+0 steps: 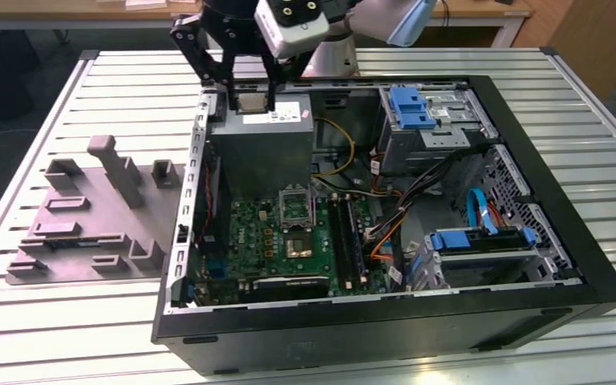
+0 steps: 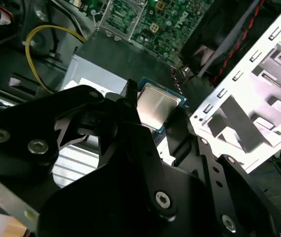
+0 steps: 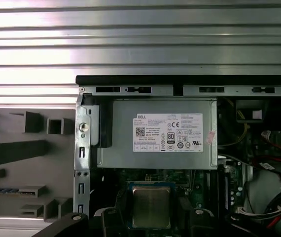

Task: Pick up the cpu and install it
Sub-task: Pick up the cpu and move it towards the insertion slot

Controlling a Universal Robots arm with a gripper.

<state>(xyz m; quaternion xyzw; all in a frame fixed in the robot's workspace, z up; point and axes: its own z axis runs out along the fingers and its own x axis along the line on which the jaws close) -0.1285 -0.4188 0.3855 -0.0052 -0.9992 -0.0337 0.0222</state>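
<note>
The cpu [image 1: 250,102] is a small flat square chip with a silvery top and a thin green rim. It hangs in the air, with my gripper [image 1: 249,98] shut on it by two black fingers at opposite edges. In the exterior view it is over the far end of the grey power supply box [image 1: 260,148], just inside the open computer case. Both wrist views show the cpu [image 2: 155,106] [image 3: 151,206] pinched between the fingers [image 2: 128,96], with the labelled box [image 3: 158,133] beyond it. The green motherboard [image 1: 276,241] with its silver socket frame [image 1: 296,207] lies lower in the case.
The black case wall [image 1: 394,321] rings the work area. Blue drive caddies [image 1: 413,108] [image 1: 480,239] and loose cables [image 1: 394,208] fill the side at the exterior view's right. A grey slotted fixture [image 1: 83,216] sits on the slatted table [image 1: 30,321] at the exterior view's left.
</note>
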